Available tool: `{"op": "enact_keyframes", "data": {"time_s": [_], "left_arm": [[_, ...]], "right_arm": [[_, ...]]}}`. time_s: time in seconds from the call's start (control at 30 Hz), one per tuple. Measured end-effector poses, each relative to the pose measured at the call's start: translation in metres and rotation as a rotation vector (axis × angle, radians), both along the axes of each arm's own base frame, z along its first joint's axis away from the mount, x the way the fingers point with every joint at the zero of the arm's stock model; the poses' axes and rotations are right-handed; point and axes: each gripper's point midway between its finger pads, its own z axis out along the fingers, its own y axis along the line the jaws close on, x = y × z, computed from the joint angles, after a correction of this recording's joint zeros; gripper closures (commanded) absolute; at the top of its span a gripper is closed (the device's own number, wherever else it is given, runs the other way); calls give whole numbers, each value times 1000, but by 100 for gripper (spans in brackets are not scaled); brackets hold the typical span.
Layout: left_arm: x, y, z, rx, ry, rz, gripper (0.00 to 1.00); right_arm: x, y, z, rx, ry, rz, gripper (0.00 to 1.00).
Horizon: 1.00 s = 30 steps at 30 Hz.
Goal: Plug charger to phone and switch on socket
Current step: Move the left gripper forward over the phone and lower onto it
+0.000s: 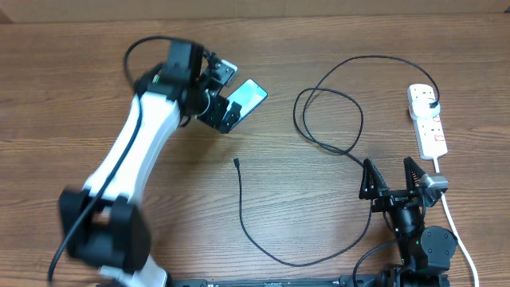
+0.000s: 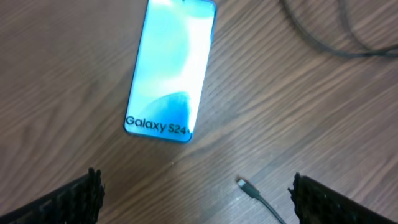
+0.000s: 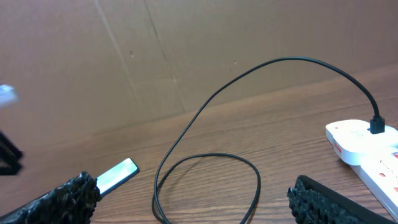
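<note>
Holds left hand (image 2: 199,198) open just beside phone (image 2: 168,68), charger tip (image 2: 244,184) loose near phone; holds right hand (image 1: 389,171) open, seemingly empty, well apart from phone.

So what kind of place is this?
Probably a robot lab workbench: a white-and-black robot arm over a brown wooden table, with a plain brown cardboard wall behind.

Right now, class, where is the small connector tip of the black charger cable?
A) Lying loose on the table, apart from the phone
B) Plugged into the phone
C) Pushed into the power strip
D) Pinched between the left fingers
A: the connector tip lies loose on the table, with bare wood between it and the phone, and the left fingers stand wide apart, touching neither.
</note>
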Motion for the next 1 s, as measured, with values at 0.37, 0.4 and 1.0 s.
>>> {"op": "enact_keyframes", "data": {"time_s": [0.37, 0.4, 1.0], "left_arm": [[52, -19, -43, 7, 26, -17, 1], [56, -20, -43, 3, 11, -16, 0], [85, -36, -38, -21, -122, -67, 0]], "right_arm": [[0, 0, 0, 0, 0, 0, 0], [0, 0, 0, 0, 0, 0, 0], [0, 0, 0, 0, 0, 0, 0]]}}
